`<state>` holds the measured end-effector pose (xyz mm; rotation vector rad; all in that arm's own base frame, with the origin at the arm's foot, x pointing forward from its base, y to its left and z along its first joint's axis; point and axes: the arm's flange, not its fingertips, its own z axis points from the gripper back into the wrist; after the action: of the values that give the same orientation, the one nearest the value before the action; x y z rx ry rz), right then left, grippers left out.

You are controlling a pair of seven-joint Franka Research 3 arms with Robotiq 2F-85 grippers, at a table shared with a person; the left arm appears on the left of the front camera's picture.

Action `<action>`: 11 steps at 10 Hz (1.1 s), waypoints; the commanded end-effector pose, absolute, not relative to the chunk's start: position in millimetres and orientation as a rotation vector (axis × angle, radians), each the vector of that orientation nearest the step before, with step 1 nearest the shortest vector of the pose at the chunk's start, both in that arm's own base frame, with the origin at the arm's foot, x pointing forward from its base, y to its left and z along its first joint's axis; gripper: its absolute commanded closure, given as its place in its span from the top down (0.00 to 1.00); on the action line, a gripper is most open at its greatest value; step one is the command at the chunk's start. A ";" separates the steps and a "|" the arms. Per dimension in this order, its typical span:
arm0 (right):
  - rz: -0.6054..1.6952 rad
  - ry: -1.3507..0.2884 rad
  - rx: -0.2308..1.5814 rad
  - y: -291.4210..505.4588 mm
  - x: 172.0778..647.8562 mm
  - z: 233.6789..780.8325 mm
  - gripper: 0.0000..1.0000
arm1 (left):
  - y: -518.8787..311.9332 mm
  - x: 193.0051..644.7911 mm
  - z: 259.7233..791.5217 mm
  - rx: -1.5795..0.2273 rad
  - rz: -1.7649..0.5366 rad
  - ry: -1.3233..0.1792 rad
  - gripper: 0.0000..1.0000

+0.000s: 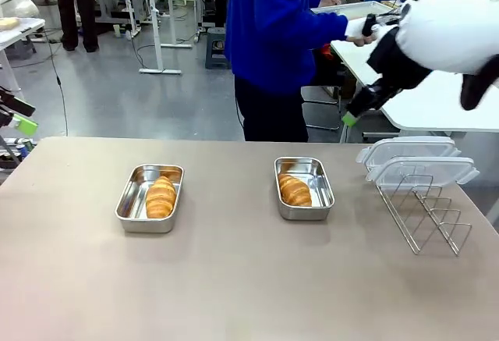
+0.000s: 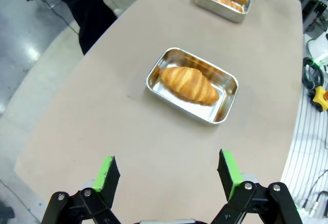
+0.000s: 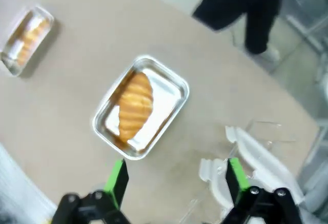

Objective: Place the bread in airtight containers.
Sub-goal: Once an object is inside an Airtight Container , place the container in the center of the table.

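Two steel containers stand open on the table, each with one piece of bread in it. The left container [image 1: 129, 200] holds a golden roll [image 1: 161, 197], and the right container [image 1: 323, 188] holds another roll [image 1: 295, 190]. My left gripper [image 2: 168, 172] is open and empty, hovering well short of the near container [image 2: 226, 99] and its bread [image 2: 188, 84]. High above the right container [image 3: 172, 94] and its bread [image 3: 134, 106], my right gripper [image 3: 177, 178] is open with nothing between its fingers. In the front view it [image 1: 352, 113] hangs at the upper right.
Two clear clip lids [image 1: 413, 158] stand upright in a wire rack at the table's right edge. A person in a blue top [image 1: 273, 37] stands behind the far edge. White tables stand farther back.
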<state>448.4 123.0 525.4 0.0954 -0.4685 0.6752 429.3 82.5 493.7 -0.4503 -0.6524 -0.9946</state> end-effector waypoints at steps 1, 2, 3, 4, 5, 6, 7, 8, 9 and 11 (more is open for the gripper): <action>0.947 -0.536 0.222 66.8 426.9 516.1 1.00 | 84.7 429.3 494.4 -0.457 -1.015 -0.656 1.00; 1.016 -0.577 0.245 47.2 420.8 515.5 1.00 | 84.7 429.3 494.4 -0.457 -1.015 -0.656 1.00; 1.028 -0.623 0.286 27.9 416.8 510.3 1.00 | 84.7 429.3 494.4 -0.457 -1.015 -0.656 1.00; 1.027 -0.662 0.322 12.6 416.5 506.6 1.00 | 84.7 429.3 494.4 -0.457 -1.015 -0.656 1.00; 1.032 -0.685 0.363 2.5 417.2 502.8 1.00 | 84.7 429.3 494.4 -0.457 -1.015 -0.656 1.00; 1.041 -0.696 0.403 -5.6 419.0 499.9 1.00 | 84.7 429.3 494.4 -0.457 -1.015 -0.656 1.00; 1.042 -0.721 0.445 -13.7 419.6 498.6 1.00 | 84.7 429.3 494.4 -0.457 -1.015 -0.656 1.00; 1.040 -0.721 0.462 -19.7 418.8 502.6 1.00 | 84.7 429.3 494.4 -0.457 -1.015 -0.656 1.00; 1.022 -0.700 0.380 -10.6 410.0 500.9 1.00 | 84.7 429.3 494.4 -0.457 -1.015 -0.656 1.00; 1.022 -0.700 0.380 -10.6 410.0 500.9 1.00 | 84.7 429.3 494.4 -0.457 -1.015 -0.656 1.00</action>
<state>409.1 -12.4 501.5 0.3863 -0.6865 1.0206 429.9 83.1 493.0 -0.4505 -0.6501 -0.9930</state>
